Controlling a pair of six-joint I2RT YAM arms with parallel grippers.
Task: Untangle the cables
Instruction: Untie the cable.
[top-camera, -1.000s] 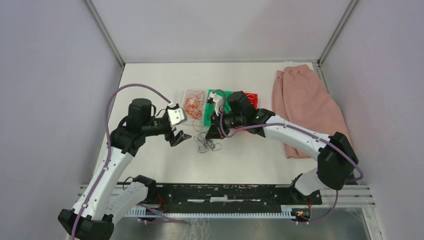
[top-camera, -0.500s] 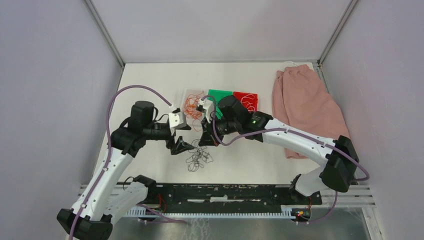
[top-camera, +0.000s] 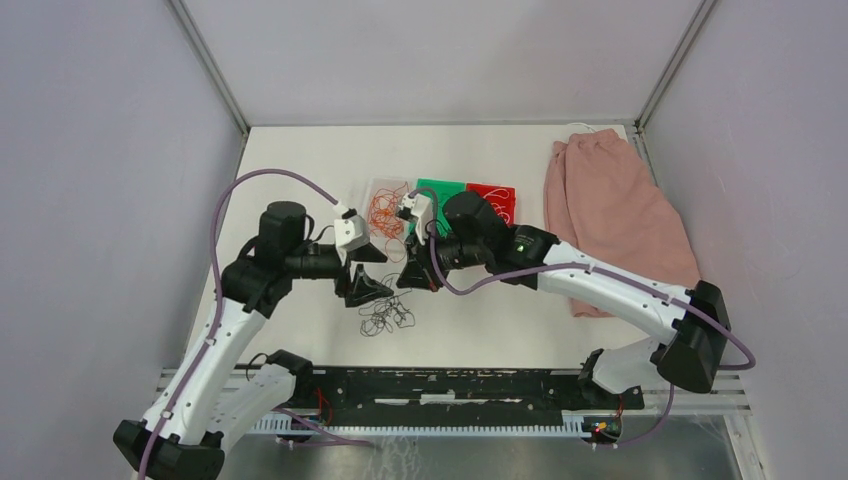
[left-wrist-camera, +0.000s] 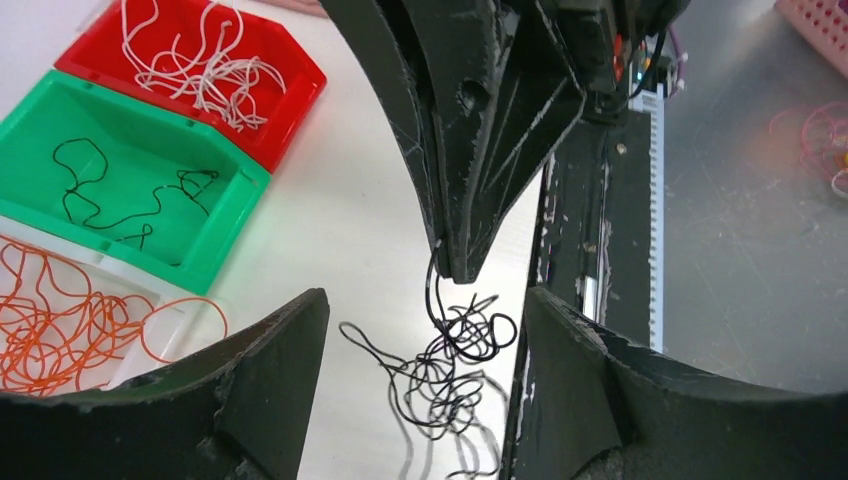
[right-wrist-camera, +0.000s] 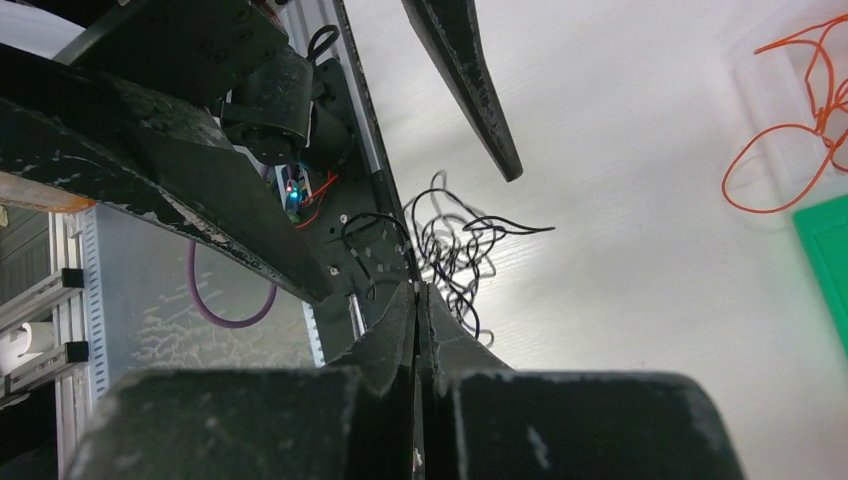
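Left wrist view shows the right end effector (left-wrist-camera: 457, 262) shut tight, with a single black strand nipped at its very tip. The rest of the black cables (left-wrist-camera: 450, 365) hang from that strand as a loose knot that trails onto the surface (left-wrist-camera: 340, 230) just beneath. The left end effector (left-wrist-camera: 425, 340) stands wide open and holds nothing. It has one finger on each side of the knot, and neither touches it.

Over the past second the right arm has brought the knot away from the trays and in between the left fingers, and the left jaws have begun to narrow a little. I read this as one side anchoring a strand so that the other can pinch a second one and draw the knot apart.

Further out, beyond the right end effector, the green tray (left-wrist-camera: 225, 245) already has a few black wires and the red tray (left-wrist-camera: 290, 115) has white ones. Green looks like the destination for these.
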